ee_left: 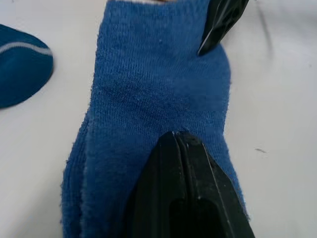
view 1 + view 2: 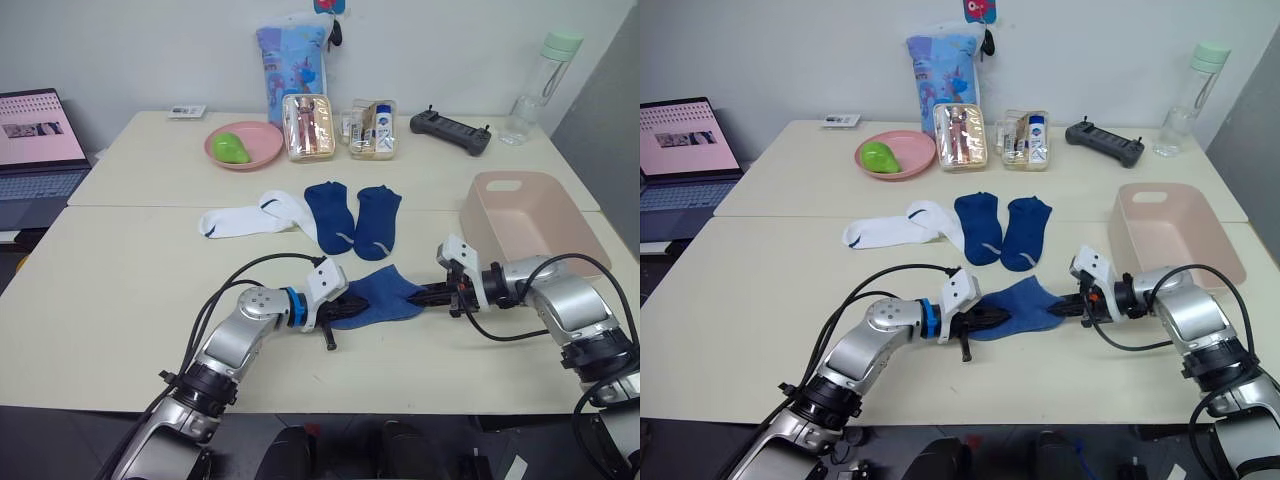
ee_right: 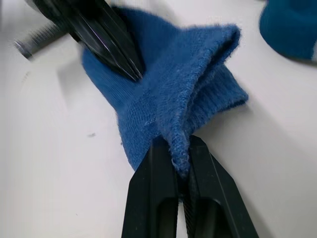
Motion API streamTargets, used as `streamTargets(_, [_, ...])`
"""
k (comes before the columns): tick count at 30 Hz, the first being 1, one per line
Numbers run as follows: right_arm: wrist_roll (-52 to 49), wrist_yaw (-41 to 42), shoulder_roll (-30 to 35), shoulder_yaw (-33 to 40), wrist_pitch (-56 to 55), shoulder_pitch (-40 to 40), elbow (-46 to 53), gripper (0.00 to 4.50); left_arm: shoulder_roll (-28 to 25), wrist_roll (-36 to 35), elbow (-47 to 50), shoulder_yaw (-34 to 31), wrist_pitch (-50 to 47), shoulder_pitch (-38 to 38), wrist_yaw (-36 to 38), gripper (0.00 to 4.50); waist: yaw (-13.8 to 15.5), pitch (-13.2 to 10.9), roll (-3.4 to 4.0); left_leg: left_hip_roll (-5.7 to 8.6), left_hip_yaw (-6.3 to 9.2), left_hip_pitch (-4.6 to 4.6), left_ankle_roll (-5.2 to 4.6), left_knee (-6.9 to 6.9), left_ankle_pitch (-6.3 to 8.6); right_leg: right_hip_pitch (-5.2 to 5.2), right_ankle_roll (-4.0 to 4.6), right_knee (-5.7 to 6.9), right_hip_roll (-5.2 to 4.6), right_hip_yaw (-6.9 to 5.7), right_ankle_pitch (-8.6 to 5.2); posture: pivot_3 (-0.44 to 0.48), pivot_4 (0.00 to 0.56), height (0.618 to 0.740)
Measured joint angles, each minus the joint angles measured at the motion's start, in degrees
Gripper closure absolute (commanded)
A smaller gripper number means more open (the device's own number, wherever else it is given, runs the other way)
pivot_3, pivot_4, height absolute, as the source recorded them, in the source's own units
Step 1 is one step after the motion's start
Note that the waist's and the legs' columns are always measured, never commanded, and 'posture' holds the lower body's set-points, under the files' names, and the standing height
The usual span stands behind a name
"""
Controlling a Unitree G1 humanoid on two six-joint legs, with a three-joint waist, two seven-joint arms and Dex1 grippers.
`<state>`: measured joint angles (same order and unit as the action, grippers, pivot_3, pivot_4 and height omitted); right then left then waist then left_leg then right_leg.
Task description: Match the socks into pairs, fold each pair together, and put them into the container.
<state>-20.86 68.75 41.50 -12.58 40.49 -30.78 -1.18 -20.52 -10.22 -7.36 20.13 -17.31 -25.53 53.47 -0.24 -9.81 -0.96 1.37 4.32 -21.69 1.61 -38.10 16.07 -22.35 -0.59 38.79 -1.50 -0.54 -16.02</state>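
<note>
A dark blue sock pair is lain on the counter point(image 2: 120, 300) near the pink container point(image 2: 530, 215), pinched by the right tool point(image 3: 181, 166) at one edge and pressed from above by the clenched left tool point(image 1: 178, 148). Soft, limp fabric; best gripped at edges.

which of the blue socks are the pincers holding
The blue sock pair nearest the table's front edge, pinched by the right pincer, with the shut left pincer resting on top. The other two blue socks lie untouched beside the white ones.
</note>
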Motion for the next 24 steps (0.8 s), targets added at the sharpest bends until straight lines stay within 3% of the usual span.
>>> streamTargets(7, [-9.83,-1.83,-3.20,2.53,11.11,0.37,10.18,4.50,0.16,0.64,-1.50,0.10,1.19,-0.71,1.46,4.47,-0.01,0.00,0.00,0.00,0.02,0.01,0.00,0.01,0.00,0.01,0.00,0.01,0.00,0.00,0.00,0.000,0.150,0.740])
streamTargets(13, [-9.42,-7.43,-8.35,1.40,11.22,1.46,11.61,4.50,-0.42,-2.55,3.12,-3.00,-3.70,2.60,1.65,4.47,-0.02,0.00,0.00,0.01,0.03,-0.02,0.00,0.00,0.00,-0.01,0.00,-0.02,-0.03,0.00,0.00,0.000,0.150,0.740])
streamTargets(18, [-7.23,-8.11,-9.50,-0.57,8.59,0.93,8.85,4.50,-9.73,-12.66,18.66,-13.33,-15.71,8.76,2.33,4.47,-0.92,-0.04,0.00,-0.05,0.07,-0.03,0.00,0.06,0.00,-0.16,0.00,0.11,0.00,-0.03,-0.01,0.000,0.150,0.740])
streamTargets(24, [-3.29,-7.55,-12.51,-5.71,3.51,-0.31,5.63,4.50,-17.19,-17.59,24.65,-20.17,-20.02,10.47,3.05,4.47,-1.23,-0.05,0.00,-0.01,0.06,-0.03,0.00,0.05,0.00,-0.10,-0.01,0.05,0.00,-0.02,-0.01,0.000,0.150,0.740])
